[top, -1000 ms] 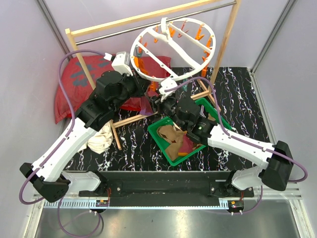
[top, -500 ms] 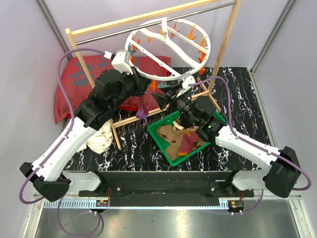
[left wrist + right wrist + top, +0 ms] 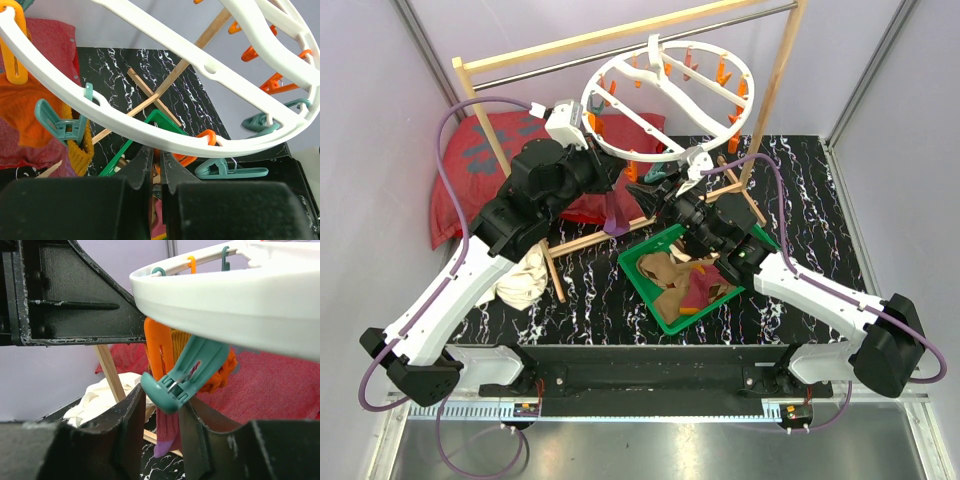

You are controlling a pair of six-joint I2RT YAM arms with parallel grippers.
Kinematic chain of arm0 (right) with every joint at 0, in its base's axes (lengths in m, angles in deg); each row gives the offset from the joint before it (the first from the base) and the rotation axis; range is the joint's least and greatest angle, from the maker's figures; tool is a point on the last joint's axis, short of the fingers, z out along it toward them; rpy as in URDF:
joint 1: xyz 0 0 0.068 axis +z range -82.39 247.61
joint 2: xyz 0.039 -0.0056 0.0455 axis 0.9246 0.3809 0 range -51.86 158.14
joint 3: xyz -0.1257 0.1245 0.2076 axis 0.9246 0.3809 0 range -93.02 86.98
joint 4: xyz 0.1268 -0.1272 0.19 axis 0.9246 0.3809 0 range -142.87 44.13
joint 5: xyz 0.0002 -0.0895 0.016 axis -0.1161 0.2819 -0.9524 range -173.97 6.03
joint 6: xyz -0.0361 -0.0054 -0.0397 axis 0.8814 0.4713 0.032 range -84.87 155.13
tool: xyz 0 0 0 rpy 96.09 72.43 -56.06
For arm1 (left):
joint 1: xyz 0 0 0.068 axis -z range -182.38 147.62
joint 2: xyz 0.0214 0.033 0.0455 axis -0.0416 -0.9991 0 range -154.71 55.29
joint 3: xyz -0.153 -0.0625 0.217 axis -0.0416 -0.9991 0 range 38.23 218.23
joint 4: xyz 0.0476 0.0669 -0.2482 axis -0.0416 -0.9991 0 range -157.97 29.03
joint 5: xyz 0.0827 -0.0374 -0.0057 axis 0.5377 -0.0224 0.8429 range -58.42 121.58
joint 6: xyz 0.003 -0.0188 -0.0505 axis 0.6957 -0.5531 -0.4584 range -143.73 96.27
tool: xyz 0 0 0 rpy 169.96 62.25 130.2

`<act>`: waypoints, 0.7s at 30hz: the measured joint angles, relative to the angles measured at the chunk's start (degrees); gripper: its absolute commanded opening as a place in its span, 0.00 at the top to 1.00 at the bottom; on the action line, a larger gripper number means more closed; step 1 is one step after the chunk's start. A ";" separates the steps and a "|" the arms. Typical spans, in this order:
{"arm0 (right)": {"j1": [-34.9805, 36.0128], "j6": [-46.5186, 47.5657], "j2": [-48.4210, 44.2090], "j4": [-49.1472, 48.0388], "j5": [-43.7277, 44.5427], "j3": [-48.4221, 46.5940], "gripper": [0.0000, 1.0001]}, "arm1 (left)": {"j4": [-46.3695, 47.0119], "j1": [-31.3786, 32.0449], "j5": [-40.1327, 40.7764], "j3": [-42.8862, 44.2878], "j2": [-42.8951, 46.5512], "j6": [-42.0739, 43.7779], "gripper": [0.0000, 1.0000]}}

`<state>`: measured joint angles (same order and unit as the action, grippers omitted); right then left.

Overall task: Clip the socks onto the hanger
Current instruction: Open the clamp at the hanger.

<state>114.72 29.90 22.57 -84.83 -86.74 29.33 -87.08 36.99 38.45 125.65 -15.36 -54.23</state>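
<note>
Partial | socks (image 3: 613,213) hang clipped on hanger (image 3: 150,134); more wait in bin (image 3: 642,297), mid-surface | right tool (image 3: 160,405) pinches teal clip (image 3: 185,372) | left tool (image 3: 156,167) closed to a slit, empty.

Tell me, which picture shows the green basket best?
The top view: most of the green basket sits there with socks inside. The left wrist view catches only a bit of its green rim below the hanger. The right wrist view doesn't show it.
</note>
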 measured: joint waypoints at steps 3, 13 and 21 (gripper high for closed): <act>0.00 0.37 0.00 0.00 0.00 -0.02 0.62 | 0.00 0.00 -0.35 0.02 0.00 -0.20 0.97; -0.09 2.82 0.35 0.07 -0.44 -1.77 0.74 | -1.18 0.00 -1.57 0.96 -0.15 -1.11 0.97; -0.37 3.89 0.37 0.13 -1.53 -2.21 1.00 | -1.31 0.00 -1.88 1.38 -0.20 -1.14 0.66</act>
<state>114.35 33.79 22.94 -84.70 -88.27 27.13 -88.39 36.99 36.57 127.03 -15.56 -55.36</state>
